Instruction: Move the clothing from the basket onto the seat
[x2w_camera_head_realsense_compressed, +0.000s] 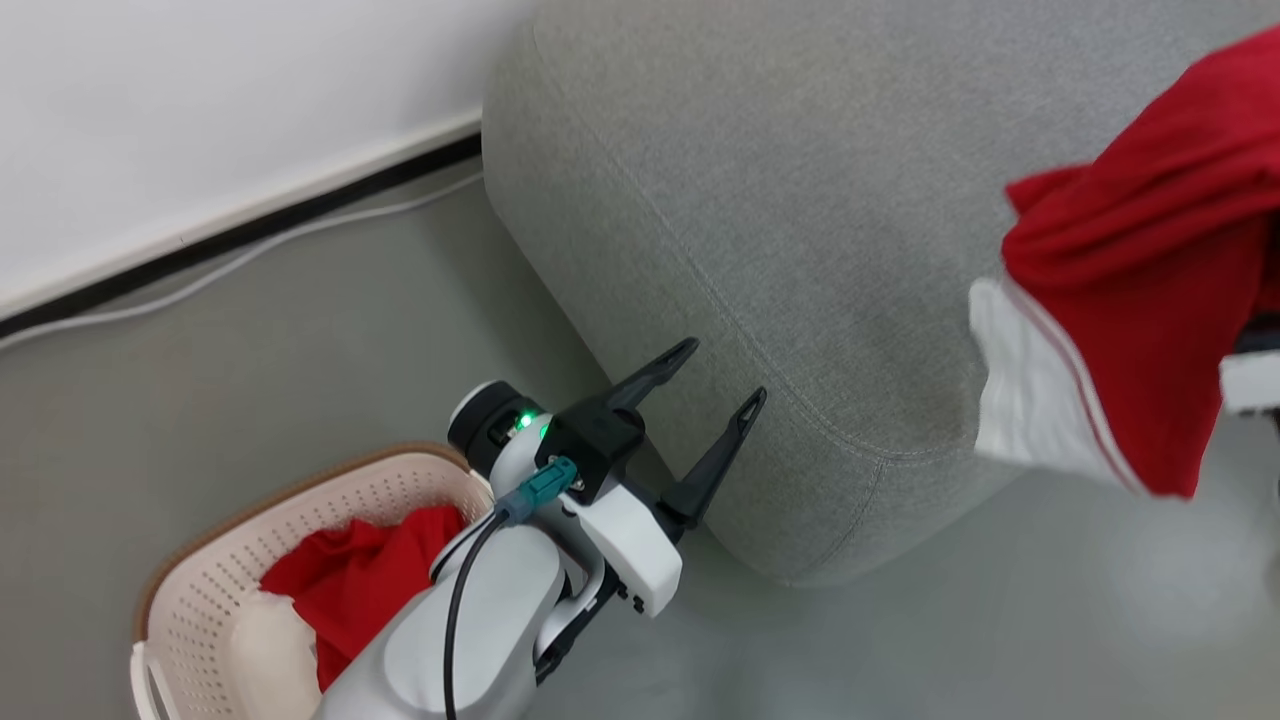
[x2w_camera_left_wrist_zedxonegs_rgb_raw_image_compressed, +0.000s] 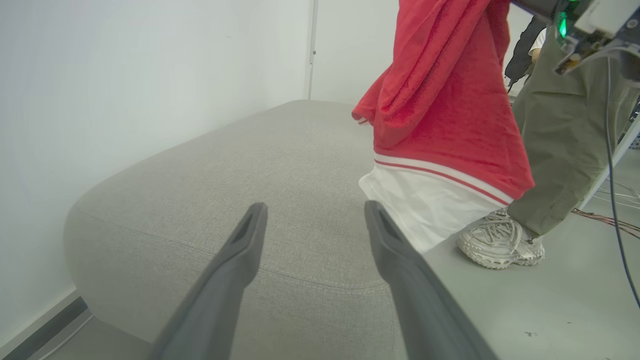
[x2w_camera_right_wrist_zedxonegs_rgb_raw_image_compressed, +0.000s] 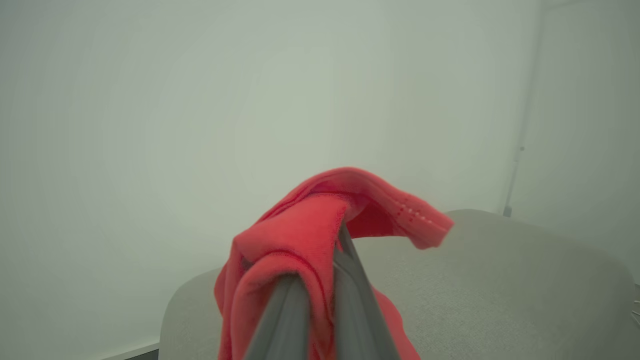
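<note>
1 red garment (x2w_camera_left_wrist_zedxonegs_rgb_raw_image_compressed: 445, 110), white-hemmed with striped trim, hangs clamped in the right pincer (x2w_camera_right_wrist_zedxonegs_rgb_raw_image_compressed: 325, 260); left pincer (x2w_camera_head_realsense_compressed: 723, 370) spread empty.

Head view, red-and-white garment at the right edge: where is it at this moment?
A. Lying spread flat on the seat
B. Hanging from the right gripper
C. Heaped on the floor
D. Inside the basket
B: the garment hangs pinched in the right gripper, whose jaws are shut on it, with its white hem dangling beside the edge of the seat.
</note>
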